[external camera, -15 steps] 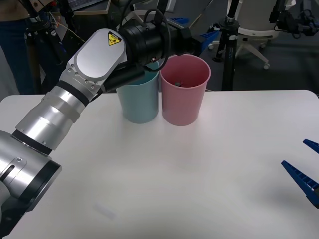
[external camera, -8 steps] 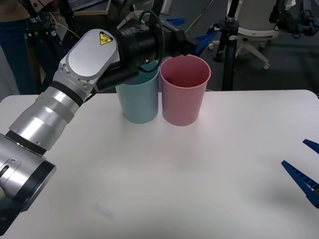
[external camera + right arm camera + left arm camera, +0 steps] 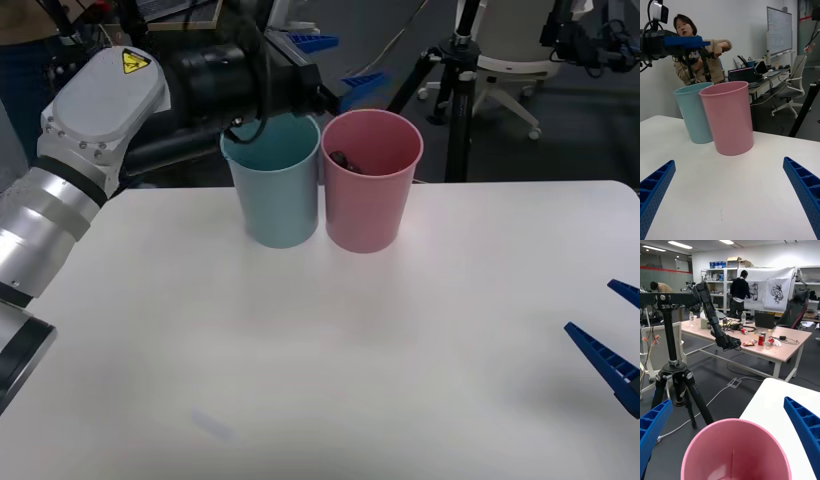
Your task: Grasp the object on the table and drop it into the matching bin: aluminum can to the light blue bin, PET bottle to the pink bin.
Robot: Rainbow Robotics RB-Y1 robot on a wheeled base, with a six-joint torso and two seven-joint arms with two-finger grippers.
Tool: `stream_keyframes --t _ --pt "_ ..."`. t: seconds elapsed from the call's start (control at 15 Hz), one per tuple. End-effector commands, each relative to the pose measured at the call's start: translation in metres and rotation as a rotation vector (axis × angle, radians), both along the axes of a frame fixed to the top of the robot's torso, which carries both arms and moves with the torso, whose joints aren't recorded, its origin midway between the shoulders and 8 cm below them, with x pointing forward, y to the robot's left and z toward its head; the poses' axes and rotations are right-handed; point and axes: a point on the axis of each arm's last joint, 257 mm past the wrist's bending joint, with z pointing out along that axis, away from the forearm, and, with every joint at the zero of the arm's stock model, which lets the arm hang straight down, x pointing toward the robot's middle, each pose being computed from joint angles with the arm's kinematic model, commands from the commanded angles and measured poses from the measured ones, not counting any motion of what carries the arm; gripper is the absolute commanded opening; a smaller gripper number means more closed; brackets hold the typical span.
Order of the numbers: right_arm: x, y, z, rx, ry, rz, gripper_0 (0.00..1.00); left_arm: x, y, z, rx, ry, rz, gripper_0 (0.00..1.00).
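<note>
the pet bottle [image 3: 342, 159] lies inside the pink bin [image 3: 369, 205] at upper centre. the left claw [image 3: 322, 62] hangs wide and empty above the rims; pulling away low could clip the light blue bin [image 3: 275, 200]. the right claw [image 3: 612, 345] waits wide over the counter [image 3: 330, 370], lower right.

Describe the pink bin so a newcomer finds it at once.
Look to the far edge of the white table, where two tall round buckets stand side by side. The pink bin is the right one; its neighbour, the light blue bin, has the same shape.
</note>
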Motion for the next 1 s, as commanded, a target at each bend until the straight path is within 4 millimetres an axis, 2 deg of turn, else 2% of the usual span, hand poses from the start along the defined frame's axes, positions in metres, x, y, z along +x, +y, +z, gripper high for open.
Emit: stream_keyframes --t 0.07,0.53,1.0 --pt "0.000 0.000 0.000 0.000 0.000 0.000 1.00 -0.001 0.019 0.003 -0.006 0.000 0.006 1.00" --pt "0.000 0.000 0.000 0.000 0.000 0.000 1.00 -0.036 0.073 0.003 -0.046 0.005 -0.013 1.00" --pt "0.000 0.000 0.000 0.000 0.000 0.000 1.00 -0.089 0.139 -0.008 -0.082 0.028 0.000 1.00"
